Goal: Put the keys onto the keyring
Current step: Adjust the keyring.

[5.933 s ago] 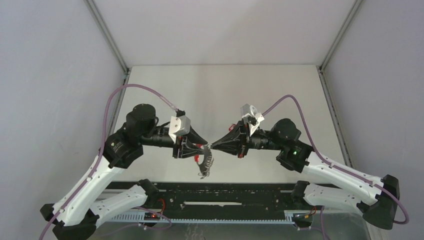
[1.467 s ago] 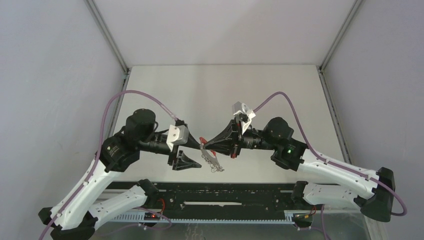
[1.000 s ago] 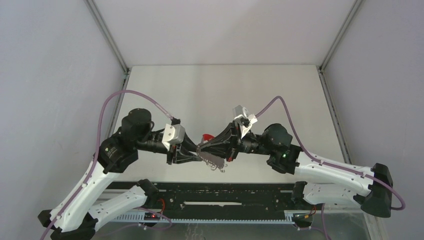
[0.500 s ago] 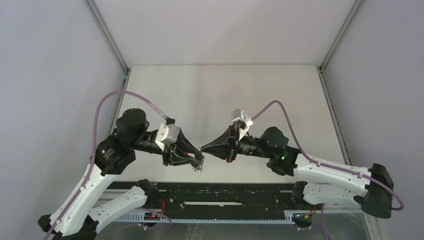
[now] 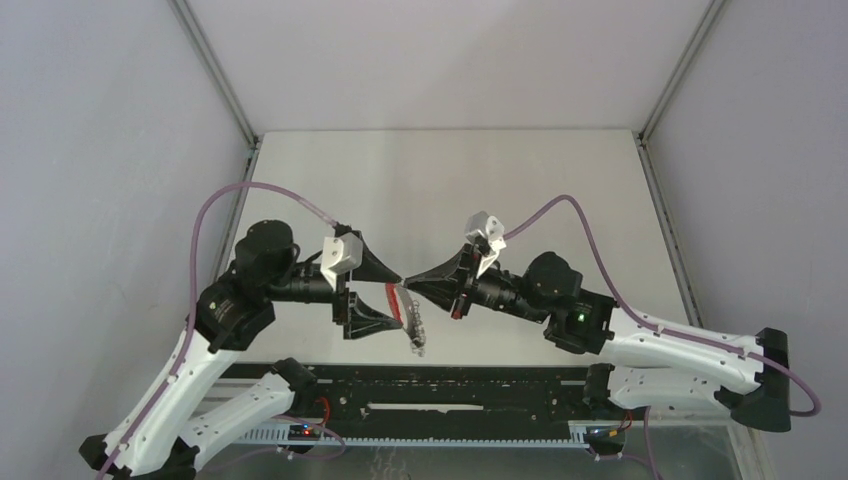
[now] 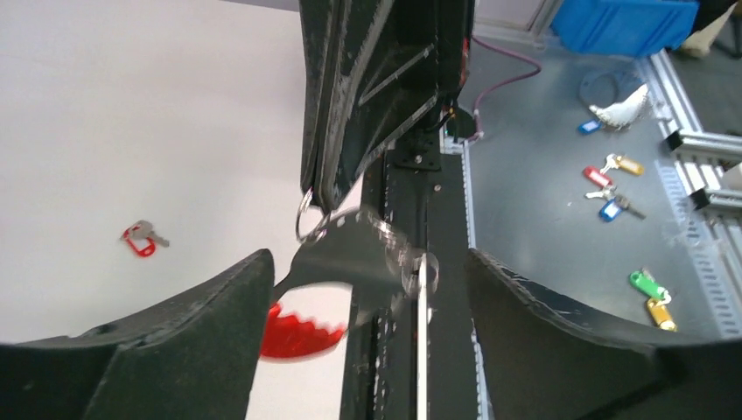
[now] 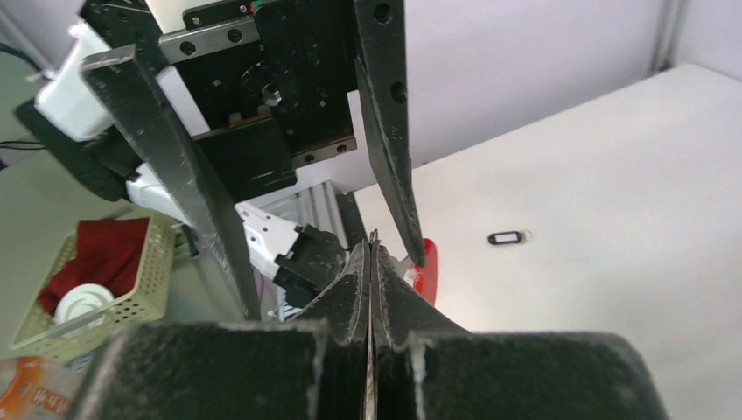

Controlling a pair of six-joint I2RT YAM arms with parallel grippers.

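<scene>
Over the pale desk point(image 5: 450, 180), my left end effector point(image 5: 398, 302) has just let go. Half a second ago its jaws were drawn in around the load; now they stand wide apart with nothing gripped, one finger above the load and one below. My right end effector point(image 5: 410, 287) meets it nose to nose, tips pinched tight together on the thin silvery metal keyring point(image 6: 308, 217), so the weight now hangs from that side alone. The bright red curved strap point(image 5: 392, 297) hangs just beside those tips. A flat grey curved piece edged with small wire rings hangs below it, clear of the desk and blurred in my left wrist view. I take this as a handover that held, but I cannot tell whether any keys are threaded on the ring.
</scene>
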